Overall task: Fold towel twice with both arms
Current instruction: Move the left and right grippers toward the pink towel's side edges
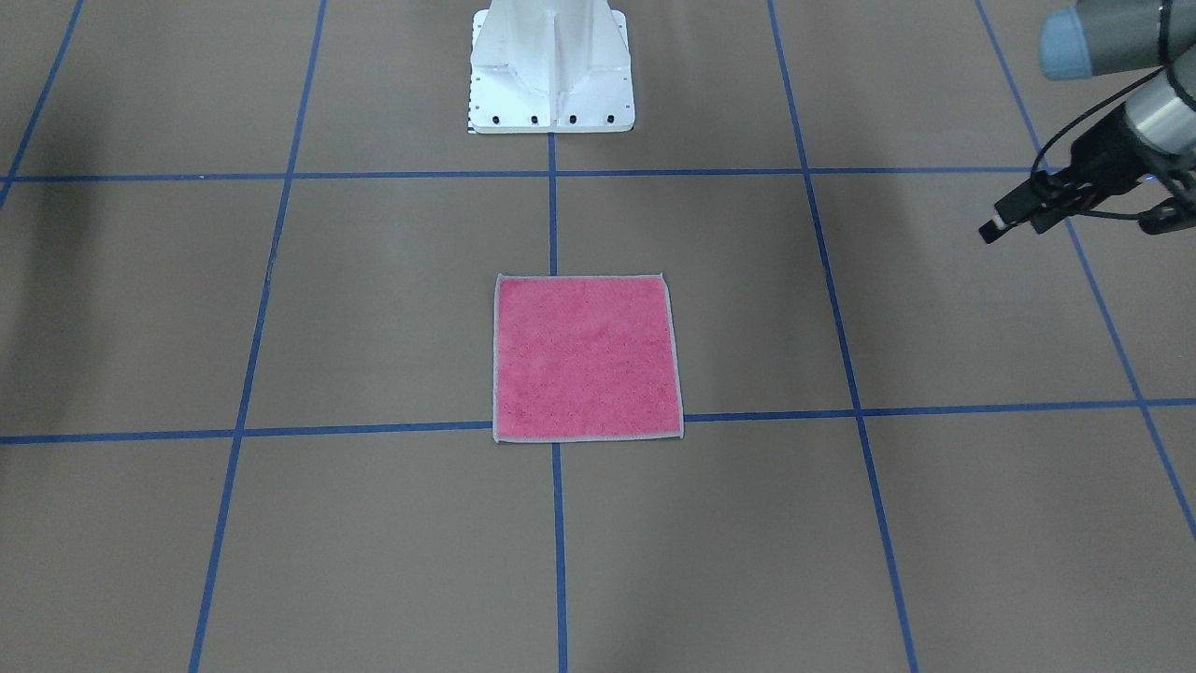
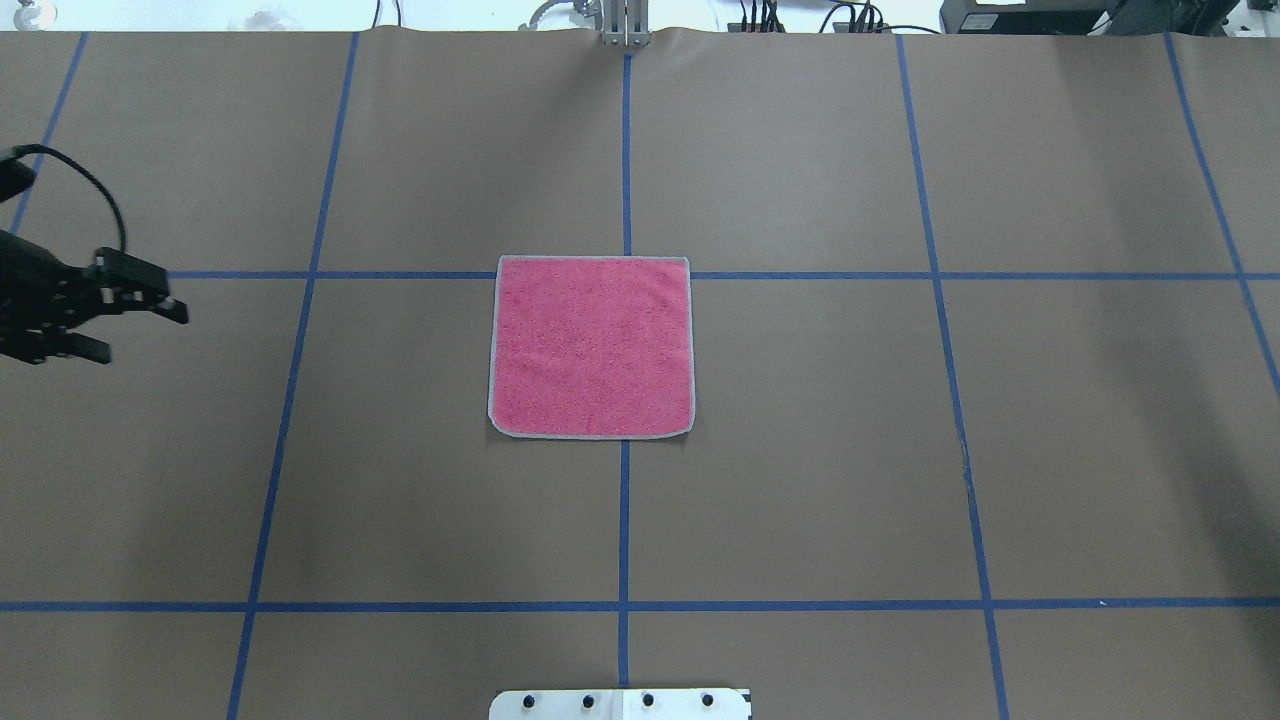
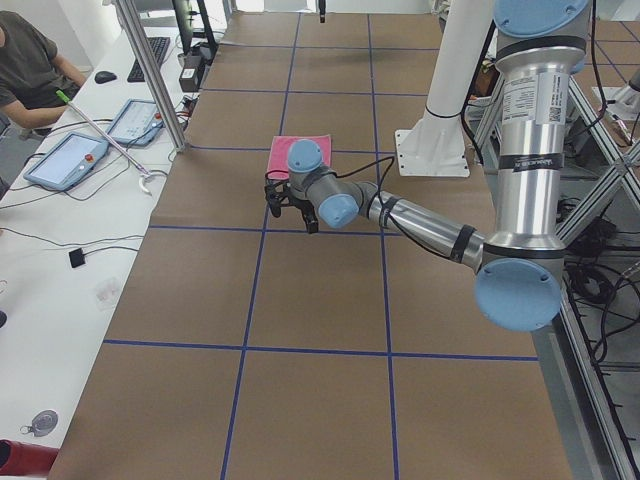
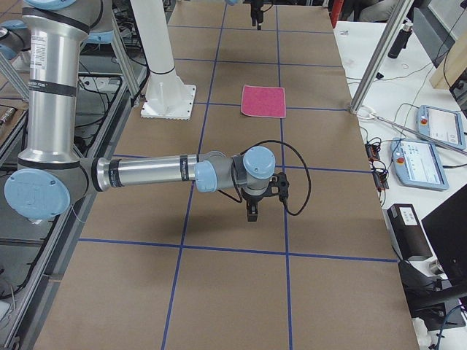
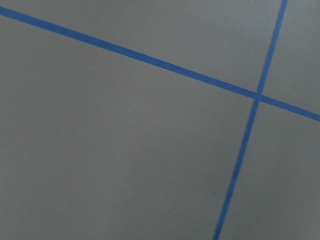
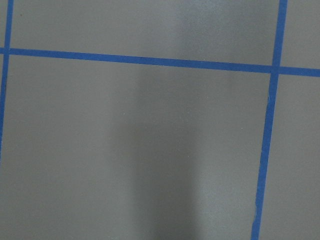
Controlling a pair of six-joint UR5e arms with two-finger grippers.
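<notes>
At the left end of the table the left gripper hovered with its two black fingers spread, holding nothing. The towel lay flat and unfolded at the middle, pink face up, covering a crossing of blue tape lines near its far edge, well apart from both grippers. The right gripper showed only in a side view, pointing down over the table, and its claw was open
</notes>
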